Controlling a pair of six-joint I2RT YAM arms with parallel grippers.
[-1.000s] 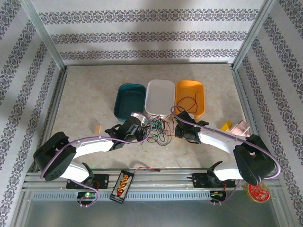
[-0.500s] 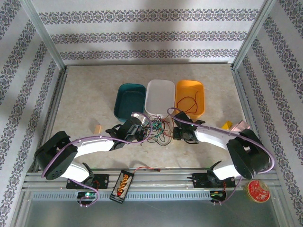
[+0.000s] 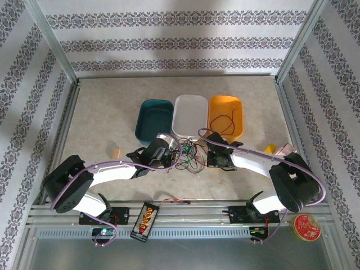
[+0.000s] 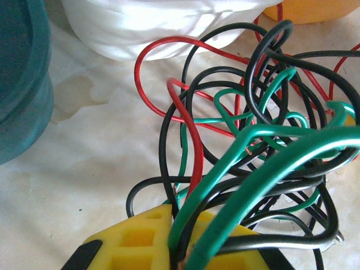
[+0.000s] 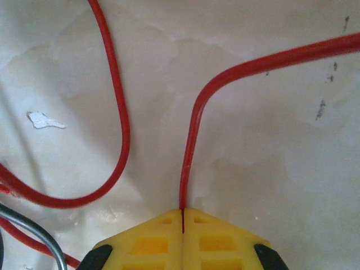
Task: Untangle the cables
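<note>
- Landmark: the white tray (image 3: 190,100) is the middle one of three trays in a row on the table (image 3: 101,112). The teal tray (image 3: 153,104) sits just beside its left wall and the orange tray (image 3: 226,100) just beside its right.
- Cables (image 3: 188,154): a loose knot of red, green and black strands lies on the table just in front of the white tray's near edge.
- Left fingers (image 3: 170,157): these are at the knot's left side, in front of the white tray's near left corner. From overhead the grip cannot be made out.
- Left wrist view: the left fingers (image 4: 160,228) are closed on a bundle of green and black strands rising from the cables (image 4: 253,140). The white tray (image 4: 152,28) stands behind the knot, with the teal tray (image 4: 22,84) to its left and an edge of the orange tray (image 4: 315,8) to its right.
- Right fingers (image 3: 212,160): these are at the knot's right side, in front of the white tray's near right corner.
- Right wrist view: the right fingers (image 5: 183,220) are pressed together with one red cable (image 5: 194,135) pinched in the seam. It runs up from the tips, then bends right over bare table (image 5: 270,169). A second red loop (image 5: 121,112) lies to its left, apart from it.
- Overhead view: one red strand (image 3: 222,121) lies inside the orange tray. A battery pack (image 3: 145,220) rests on the rail, well in front of the white tray.
</note>
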